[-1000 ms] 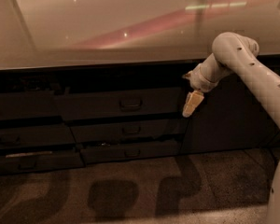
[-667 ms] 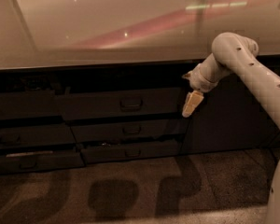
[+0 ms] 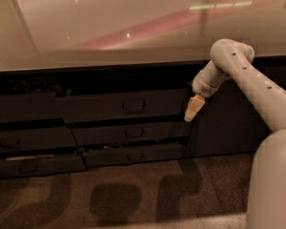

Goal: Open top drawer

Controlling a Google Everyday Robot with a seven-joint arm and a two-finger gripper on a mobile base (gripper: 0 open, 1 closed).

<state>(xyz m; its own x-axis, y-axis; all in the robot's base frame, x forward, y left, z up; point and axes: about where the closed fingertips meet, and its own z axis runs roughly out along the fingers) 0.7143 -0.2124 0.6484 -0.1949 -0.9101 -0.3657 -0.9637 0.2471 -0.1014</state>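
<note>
**Asker:** Where was the top drawer?

**Me:** The top drawer (image 3: 97,108) sat at the head of its stack, directly under the front edge of the countertop (image 3: 109,32). It was the tallest front there, above two shallower drawers (image 3: 105,135). It looked shut or very nearly so, so I judged the pull not yet made.

**Asker:** Where would you have taken hold?

**Me:** By the small loop handle (image 3: 133,107) at the centre of the front. The flat face offered no other purchase. I expected a rigid handle and a wide, fairly heavy drawer that would slide best under a straight, steady pull. An off-centre tug might have made it bind.

**Asker:** And your gripper?

**Me:** My gripper (image 3: 192,109) hung pointing down at the right edge of that drawer front, beside the plain cabinet door (image 3: 224,128) and well right of the handle. It held nothing. It stood fully open.
</note>
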